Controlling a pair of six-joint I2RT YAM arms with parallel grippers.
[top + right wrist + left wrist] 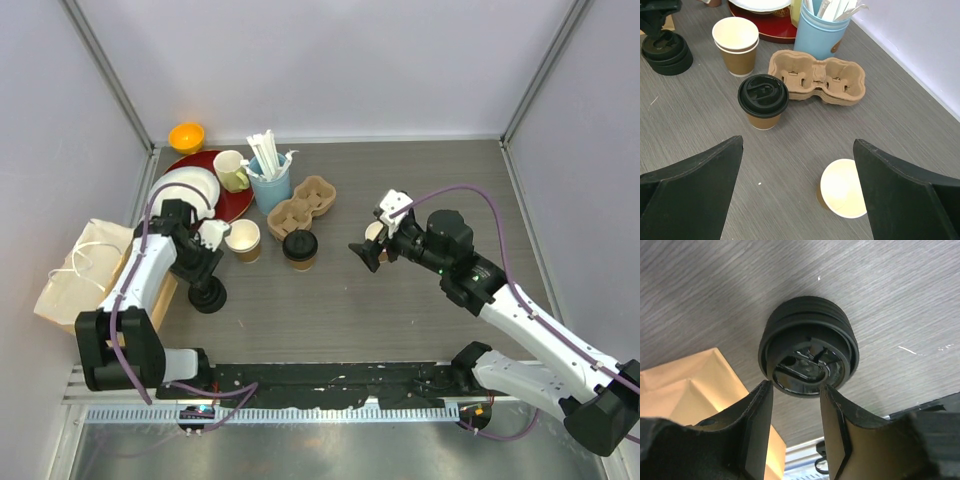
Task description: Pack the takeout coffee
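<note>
- Step, by my reading: lidding. Left gripper (794,387) hangs over the lid stack (807,352), jaws part-way apart, nothing clamped.
- Right gripper (799,141) is wide apart and empty, with an open cup (842,192) just beneath.
- From above, the lidded cup (300,246) stands at 6 o'clock of the carrier (302,207), unpacked.
- Next: left drops and nips one lid by its rim, not the whole stack.

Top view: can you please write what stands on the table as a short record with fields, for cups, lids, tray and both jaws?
lidded cup: one, upright, near the tray
open cups: nested pair left of it
single cup: open, below the right jaws
lids: black stack
tray: cardboard, no cup in it
left arm: jaws apart above the lids
right arm: jaws wide apart
</note>
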